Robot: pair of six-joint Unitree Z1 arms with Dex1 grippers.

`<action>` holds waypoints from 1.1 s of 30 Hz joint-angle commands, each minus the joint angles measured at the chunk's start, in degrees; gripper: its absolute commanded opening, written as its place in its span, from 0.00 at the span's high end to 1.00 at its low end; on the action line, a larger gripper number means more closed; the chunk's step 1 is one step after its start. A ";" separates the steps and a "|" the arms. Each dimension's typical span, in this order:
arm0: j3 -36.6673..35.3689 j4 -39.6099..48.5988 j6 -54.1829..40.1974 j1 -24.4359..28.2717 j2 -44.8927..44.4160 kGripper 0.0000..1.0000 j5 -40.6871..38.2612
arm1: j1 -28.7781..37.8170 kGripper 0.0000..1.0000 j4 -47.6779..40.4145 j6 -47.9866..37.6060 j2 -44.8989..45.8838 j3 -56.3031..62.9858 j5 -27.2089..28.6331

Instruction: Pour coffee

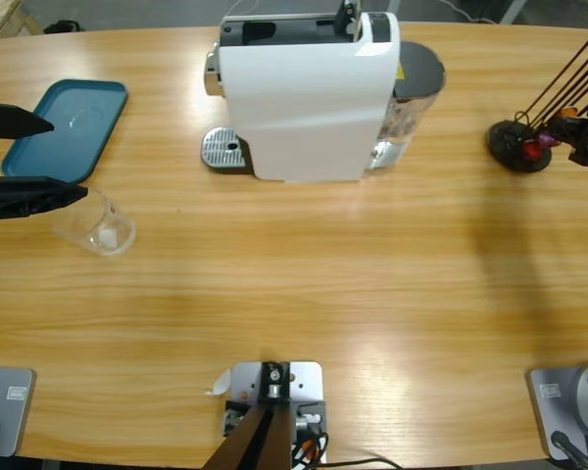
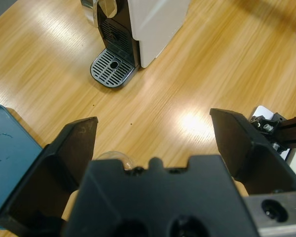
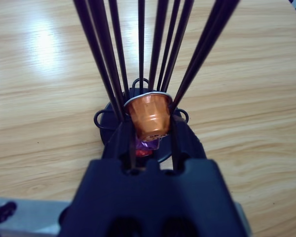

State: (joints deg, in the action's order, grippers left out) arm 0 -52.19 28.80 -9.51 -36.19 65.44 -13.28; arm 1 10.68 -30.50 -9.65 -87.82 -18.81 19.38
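Here the left gripper comes in from the table's 9 o'clock edge with its jaws spread wide and nothing between them. One jaw lies over the teal tray, the other reaches the rim of a clear glass standing upright just at 4 o'clock of the tray. In the left wrist view only the glass's rim peeks above the gripper body. No coffee shows in the glass or anywhere else.

The white coffee machine stands at 12 o'clock, near the far edge, with its metal drip grate sticking out toward 9 o'clock; nothing stands on the grate.

At 3 o'clock the right gripper pinches an orange capsule among the thin black rods of a capsule rack, whose round black base sits close to the right edge. A purple capsule shows just below the orange one.

The wooden table is open from its middle to the 6 o'clock edge.
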 commanded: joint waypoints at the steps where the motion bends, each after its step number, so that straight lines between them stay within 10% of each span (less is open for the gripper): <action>1: 1.23 0.12 0.81 -0.66 1.53 0.00 0.71 | -0.84 0.92 2.06 2.41 3.55 -0.54 -0.15; 33: 4.27 -0.23 1.07 -1.96 2.48 0.00 0.52 | -0.78 0.91 31.15 6.99 19.64 -23.43 -0.11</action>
State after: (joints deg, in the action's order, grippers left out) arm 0 -50.09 28.78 -9.34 -37.64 66.15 -13.28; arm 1 10.68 -4.20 -4.20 -73.80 -36.96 19.37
